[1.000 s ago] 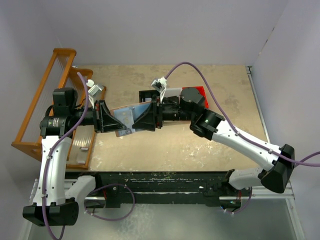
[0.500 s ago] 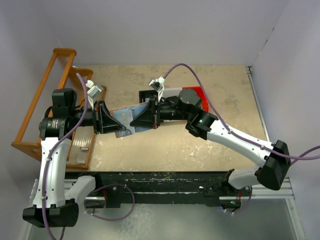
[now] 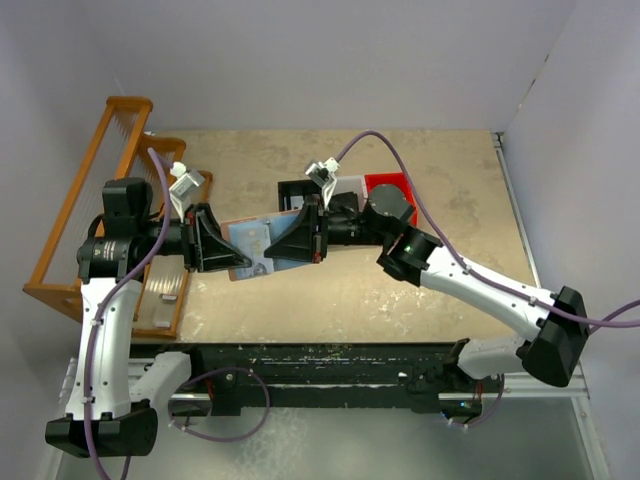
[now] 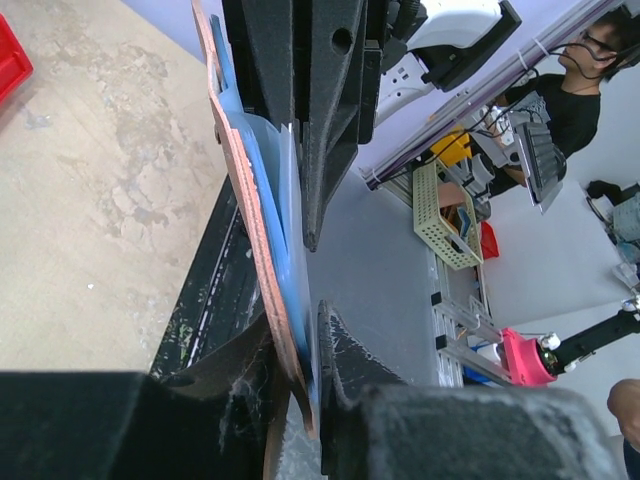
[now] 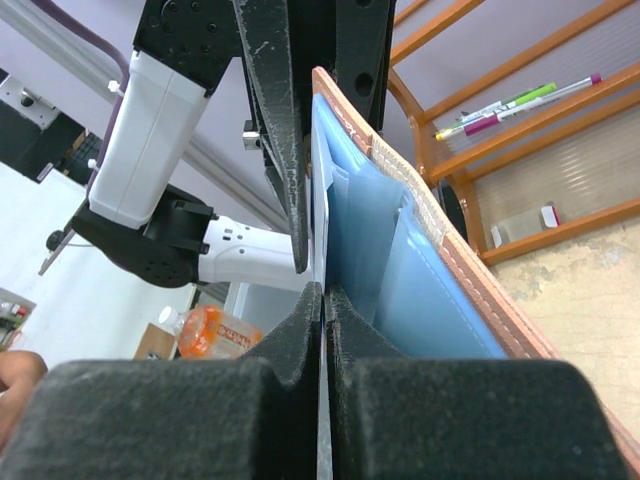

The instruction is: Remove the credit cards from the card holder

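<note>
The card holder (image 3: pixel 255 243), salmon-pink leather with light blue lining, hangs open above the table between both arms. My left gripper (image 3: pixel 238 258) has its jaws close round the holder's left end. In the left wrist view the holder (image 4: pixel 250 200) runs edge-on between the fingers of that gripper (image 4: pixel 305 350). My right gripper (image 3: pixel 272 250) comes in from the right. In its wrist view it (image 5: pixel 323 292) is shut on the thin edge of a pale credit card (image 5: pixel 320 230) that stands in front of the blue pockets (image 5: pixel 400 280). No other credit card shows.
A wooden rack (image 3: pixel 90 220) stands at the left with pens (image 5: pixel 520 100) on it. Behind the right wrist sit a black bin (image 3: pixel 295 190), a white bin (image 3: pixel 345 185) and a red bin (image 3: pixel 390 185). The black base rail (image 3: pixel 320 365) runs along the near edge.
My right gripper has closed on the card's edge and drawn slightly right. The left jaws have eased a little round the holder, which has barely moved.
</note>
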Controlling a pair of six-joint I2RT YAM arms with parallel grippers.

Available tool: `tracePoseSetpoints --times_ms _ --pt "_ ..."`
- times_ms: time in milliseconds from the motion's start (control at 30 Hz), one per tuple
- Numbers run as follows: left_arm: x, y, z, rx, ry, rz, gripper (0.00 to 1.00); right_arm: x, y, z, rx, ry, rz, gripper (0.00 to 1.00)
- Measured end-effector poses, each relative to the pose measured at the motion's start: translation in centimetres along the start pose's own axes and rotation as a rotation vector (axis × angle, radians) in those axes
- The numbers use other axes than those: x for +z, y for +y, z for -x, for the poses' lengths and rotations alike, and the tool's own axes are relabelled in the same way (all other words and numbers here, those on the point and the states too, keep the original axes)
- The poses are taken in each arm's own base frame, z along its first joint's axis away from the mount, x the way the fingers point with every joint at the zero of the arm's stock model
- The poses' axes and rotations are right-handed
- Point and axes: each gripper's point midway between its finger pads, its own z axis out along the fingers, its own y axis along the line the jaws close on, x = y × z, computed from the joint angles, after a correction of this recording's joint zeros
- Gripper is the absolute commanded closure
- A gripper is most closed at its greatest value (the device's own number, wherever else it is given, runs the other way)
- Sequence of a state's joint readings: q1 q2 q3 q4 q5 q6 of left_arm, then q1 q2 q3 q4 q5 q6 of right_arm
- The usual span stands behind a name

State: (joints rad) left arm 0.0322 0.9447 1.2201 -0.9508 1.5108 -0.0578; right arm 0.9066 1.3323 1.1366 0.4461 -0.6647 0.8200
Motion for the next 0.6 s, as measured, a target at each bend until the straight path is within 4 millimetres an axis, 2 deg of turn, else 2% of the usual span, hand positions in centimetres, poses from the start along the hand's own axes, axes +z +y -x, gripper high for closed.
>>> tracePoseSetpoints --times_ms 433,500,600 --pt "0.0 -0.4 0.1 0.020 0.000 -0.004 0.90 -1.2 0.4 0.2 -0.012 -0.023 -0.025 1.00" --pt "0.0 -0.5 0.2 0.022 0.000 -0.004 0.91 -1.2 0.5 0.2 -0.014 -0.024 -0.024 0.90" --pt "0.0 -0.5 0.1 0.023 0.001 -0.004 0.95 -1.3 0.5 0.2 -0.013 -0.023 -0.025 0.82"
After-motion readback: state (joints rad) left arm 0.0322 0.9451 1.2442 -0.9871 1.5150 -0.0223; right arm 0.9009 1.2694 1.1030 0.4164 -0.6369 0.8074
